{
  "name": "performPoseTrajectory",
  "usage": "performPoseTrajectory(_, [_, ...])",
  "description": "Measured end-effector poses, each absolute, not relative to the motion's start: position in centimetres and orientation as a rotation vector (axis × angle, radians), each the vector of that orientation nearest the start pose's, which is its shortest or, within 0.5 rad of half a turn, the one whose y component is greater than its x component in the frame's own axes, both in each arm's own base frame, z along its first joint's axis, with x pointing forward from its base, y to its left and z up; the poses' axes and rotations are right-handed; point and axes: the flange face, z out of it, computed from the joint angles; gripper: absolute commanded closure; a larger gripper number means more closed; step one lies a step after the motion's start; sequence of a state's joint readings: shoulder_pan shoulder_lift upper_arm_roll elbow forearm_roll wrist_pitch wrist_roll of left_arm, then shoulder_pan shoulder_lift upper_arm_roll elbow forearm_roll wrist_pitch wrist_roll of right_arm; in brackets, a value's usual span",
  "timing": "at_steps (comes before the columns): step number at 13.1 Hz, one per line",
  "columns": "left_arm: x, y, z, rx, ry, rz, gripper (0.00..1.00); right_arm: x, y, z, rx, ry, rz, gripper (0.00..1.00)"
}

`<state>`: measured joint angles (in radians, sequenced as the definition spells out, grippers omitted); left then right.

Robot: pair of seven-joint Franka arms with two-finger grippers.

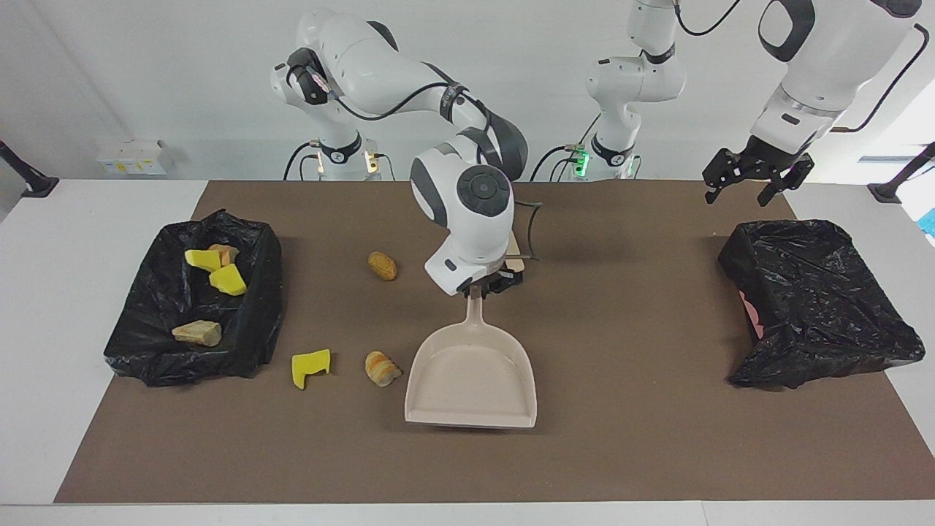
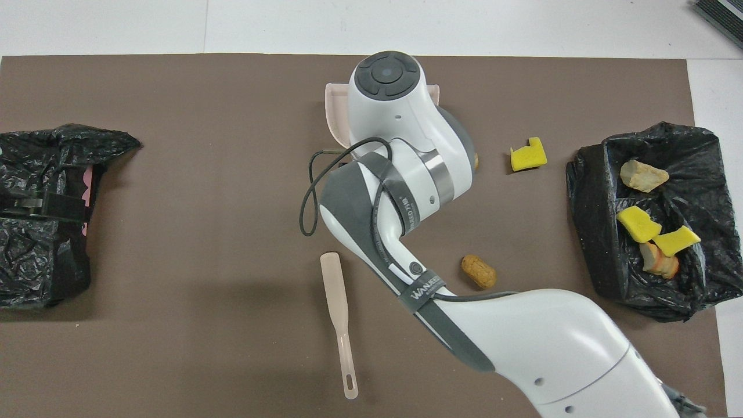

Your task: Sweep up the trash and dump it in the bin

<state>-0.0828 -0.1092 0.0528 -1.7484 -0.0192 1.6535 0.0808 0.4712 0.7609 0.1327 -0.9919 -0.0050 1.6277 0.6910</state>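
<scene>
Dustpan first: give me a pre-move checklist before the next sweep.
1. Right gripper shut on the dustpan handle: ok.
2. Dustpan empty, ready for a load: ok.
3. All trash binned: not ok. The yellow sponge piece, striped bread piece and brown bread piece lie on the mat.
4. Bin holding scraps upright at the right arm's end: ok.
5. Brush held: not ok, it lies on the mat.
6. Left gripper free, jaws open, near the other bin: ok.
</scene>
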Motion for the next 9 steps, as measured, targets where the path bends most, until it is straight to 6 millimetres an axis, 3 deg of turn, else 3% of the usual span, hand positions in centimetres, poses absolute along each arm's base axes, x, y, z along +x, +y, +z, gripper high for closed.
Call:
performPoseTrajectory(3, [52.6,-1.6,60.6,-3.161,0.174,-0.023,0.00,63.1,41.5,38.4,-3.092,0.238,0.223,1.00])
performPoseTrajectory(9, [52.6,-1.6,60.6,-3.161,0.174,-0.023,0.00,62.7,42.7,37.8,-3.043,0.172,0.262,1.00])
